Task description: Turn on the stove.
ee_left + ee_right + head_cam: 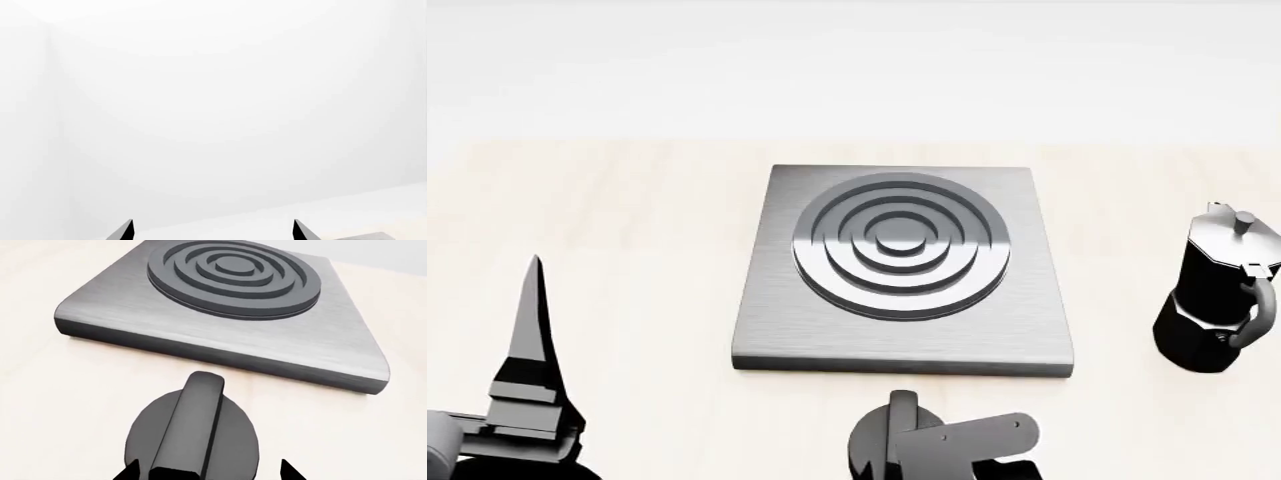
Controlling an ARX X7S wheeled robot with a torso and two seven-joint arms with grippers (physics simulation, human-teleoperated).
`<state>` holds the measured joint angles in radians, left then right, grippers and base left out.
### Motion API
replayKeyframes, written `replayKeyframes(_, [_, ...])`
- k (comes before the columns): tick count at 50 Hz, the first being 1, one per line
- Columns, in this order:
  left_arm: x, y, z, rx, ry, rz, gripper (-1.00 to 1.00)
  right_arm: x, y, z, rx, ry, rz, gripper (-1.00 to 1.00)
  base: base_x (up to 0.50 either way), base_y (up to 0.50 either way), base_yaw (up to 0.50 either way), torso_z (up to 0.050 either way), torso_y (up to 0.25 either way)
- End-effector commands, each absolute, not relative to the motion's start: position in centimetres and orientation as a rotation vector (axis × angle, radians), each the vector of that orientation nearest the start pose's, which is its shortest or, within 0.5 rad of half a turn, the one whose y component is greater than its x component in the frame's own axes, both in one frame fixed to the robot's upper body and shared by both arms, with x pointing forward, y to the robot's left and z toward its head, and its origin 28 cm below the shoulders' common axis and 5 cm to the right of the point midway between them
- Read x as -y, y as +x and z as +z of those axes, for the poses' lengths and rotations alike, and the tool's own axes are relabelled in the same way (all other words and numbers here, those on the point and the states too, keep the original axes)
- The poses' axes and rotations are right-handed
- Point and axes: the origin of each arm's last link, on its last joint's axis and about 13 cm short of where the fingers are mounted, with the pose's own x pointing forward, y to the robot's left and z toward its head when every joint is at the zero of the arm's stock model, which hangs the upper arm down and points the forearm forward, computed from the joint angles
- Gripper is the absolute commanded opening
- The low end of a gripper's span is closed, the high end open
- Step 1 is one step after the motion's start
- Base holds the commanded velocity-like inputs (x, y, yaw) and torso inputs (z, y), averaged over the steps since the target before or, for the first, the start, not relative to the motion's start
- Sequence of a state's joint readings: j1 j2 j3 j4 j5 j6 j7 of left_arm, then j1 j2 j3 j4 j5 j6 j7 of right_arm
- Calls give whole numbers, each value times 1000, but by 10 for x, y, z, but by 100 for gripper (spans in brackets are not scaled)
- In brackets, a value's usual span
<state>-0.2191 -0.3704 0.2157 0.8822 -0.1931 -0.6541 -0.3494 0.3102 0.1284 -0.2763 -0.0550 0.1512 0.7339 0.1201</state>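
Note:
The stove (901, 270) is a flat square brushed grey plate with a raised ring burner, in the middle of the table; it also shows in the right wrist view (220, 315). Its small black round knob (193, 435) with an upright fin stands on the table just in front of the plate, and shows in the head view (881, 440) half hidden by my right arm. My right gripper (208, 471) is open, one fingertip on each side of the knob, not touching the fin. My left gripper (213, 231) is open and empty, raised at the near left (534, 300).
A black moka pot (1221, 290) stands upright on the pale wooden table (627, 250), to the right of the stove. A white wall lies behind the table. The left wrist view shows mostly white wall and a sliver of table.

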Motion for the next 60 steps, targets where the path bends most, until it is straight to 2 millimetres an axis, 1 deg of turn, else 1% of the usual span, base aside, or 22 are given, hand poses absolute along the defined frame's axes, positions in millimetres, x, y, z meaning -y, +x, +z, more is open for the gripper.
replayKeyframes(1, [-209,193,177,393,177,-16,100,77,258,44,-409,-139,142,100,0,0,0,0,0])
replayKeyframes(10, [-209,193,177,391,178,-18,100,77,260,40,-417,-139,142,100,0,0,0,0,0])
replayKeyframes(18, [-209,193,177,391,177,-16,100,83,254,43,-410,-170,85,100,0,0,0,0,0])
replayKeyframes(24, [-209,193,177,392,176,-16,100,86,250,43,-406,-163,66,100,0,0,0,0,0])
replayKeyframes(27, [-209,193,177,392,180,-19,100,87,251,42,-406,-170,50,100,0,0,0,0,0])
replayKeyframes(37, [-210,192,177,395,175,-15,100,94,248,47,-392,-190,-10,100,0,0,0,0,0])
replayKeyframes(41, [-210,192,178,395,176,-15,100,98,246,54,-373,-194,-62,100,0,0,0,0,0])
replayKeyframes(46, [-210,192,177,396,175,-14,100,101,245,59,-356,-196,-83,100,0,0,0,0,0])
replayKeyframes(60, [-210,192,178,398,175,-13,100,109,243,64,-336,-189,-148,100,0,0,0,0,0])
